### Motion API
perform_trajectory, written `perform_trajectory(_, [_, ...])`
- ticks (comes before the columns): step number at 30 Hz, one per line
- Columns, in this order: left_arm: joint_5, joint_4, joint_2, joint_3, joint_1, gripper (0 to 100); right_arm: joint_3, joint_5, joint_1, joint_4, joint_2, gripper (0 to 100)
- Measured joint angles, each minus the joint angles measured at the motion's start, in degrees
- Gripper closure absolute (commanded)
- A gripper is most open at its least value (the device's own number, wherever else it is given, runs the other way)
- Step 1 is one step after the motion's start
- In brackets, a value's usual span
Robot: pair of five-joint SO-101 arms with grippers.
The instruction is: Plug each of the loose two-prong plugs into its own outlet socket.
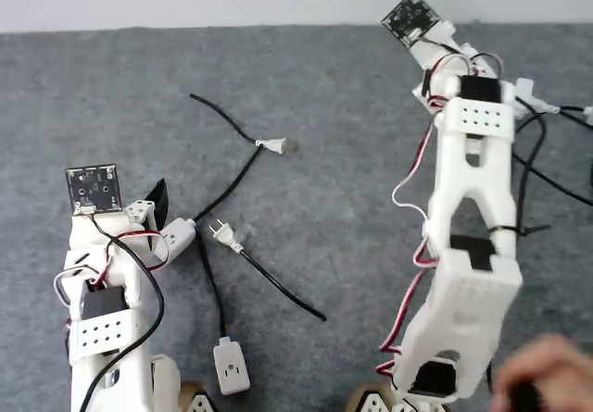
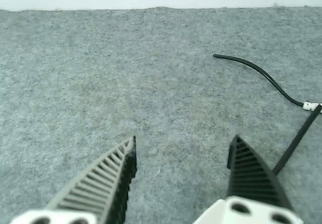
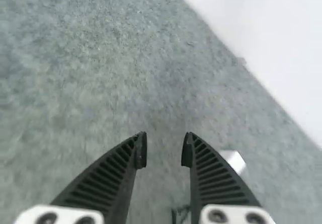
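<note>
A white two-prong plug (image 1: 222, 234) on a short black cable lies on the grey carpet at centre left. A white outlet socket (image 1: 232, 364) rests near the front edge, its cable running up toward a second white socket (image 1: 176, 236) beside my left gripper (image 1: 156, 204). Another small white plug (image 1: 271, 144) lies farther back; its plug (image 2: 312, 105) and black cable (image 2: 261, 73) sit off to one side in the left wrist view. My left gripper (image 2: 183, 151) is open over bare carpet. My right gripper (image 3: 163, 151) is narrowly open, with nothing between its fingers, near the carpet's far edge.
The right arm (image 1: 473, 153) stretches along the right side toward the back wall, with loose wires beside it. A person's hand (image 1: 547, 375) is at the front right corner. A small white block (image 3: 234, 159) lies behind one right finger.
</note>
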Motion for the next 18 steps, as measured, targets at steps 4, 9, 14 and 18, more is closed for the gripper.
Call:
perform_trajectory(4, [-1.32, 0.0, 0.0, 0.09, 0.0, 72, -10.46, -0.09, -2.46, 1.23, 11.69, 86.8])
perform_trajectory(9, [-1.58, -1.41, -0.09, 0.7, 0.0, 71, -27.25, 0.0, -9.32, 12.31, 24.44, 86.8])
perform_trajectory(14, [-6.68, -2.11, 0.0, 2.37, 5.54, 71, -42.73, 0.0, -11.16, 21.54, 35.16, 86.8])
perform_trajectory(18, [-15.74, -2.11, 3.43, 2.81, 14.42, 71, -51.34, 0.0, -10.2, 23.74, 43.34, 86.8])
